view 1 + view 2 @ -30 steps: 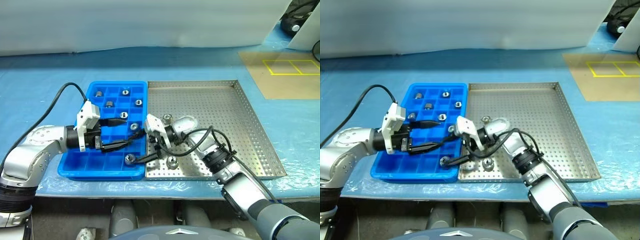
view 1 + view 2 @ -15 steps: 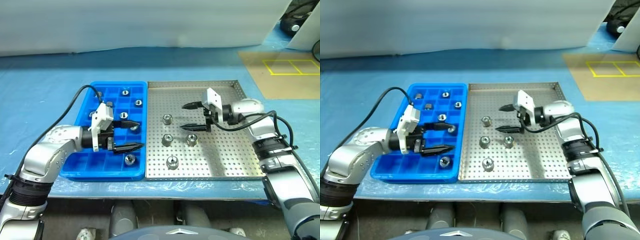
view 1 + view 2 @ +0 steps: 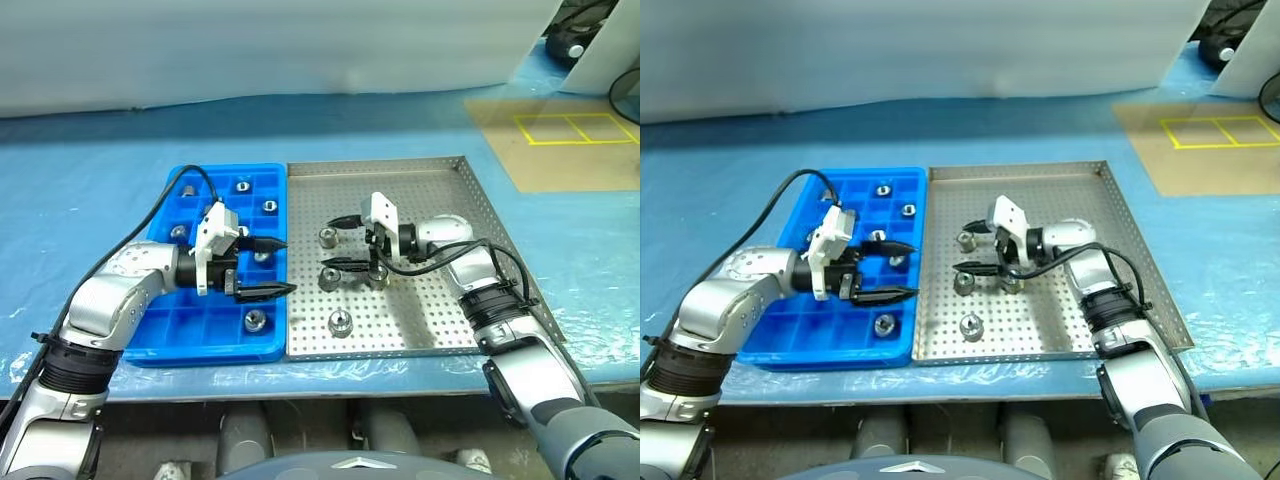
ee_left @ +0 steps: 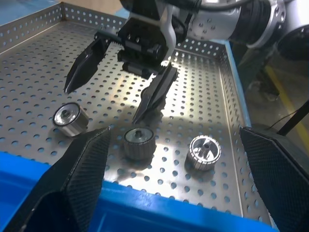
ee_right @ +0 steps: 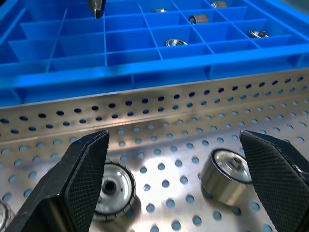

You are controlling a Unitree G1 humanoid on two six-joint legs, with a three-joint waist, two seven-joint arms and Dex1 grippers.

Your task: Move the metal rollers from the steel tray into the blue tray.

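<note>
Right hand shifted (open); four metal rollers in steel tray

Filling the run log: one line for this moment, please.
left pincer open, empty, over blue tray | right pincer open, empty, over steel tray | four metal rollers left

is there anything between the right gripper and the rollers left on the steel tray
Nothing visible does. The open right gripper hovers over the perforated steel tray, with two small shiny metal rollers lying on bare floor just ahead of its black fingers. Only the low rims separate them from the blue compartment tray.
</note>
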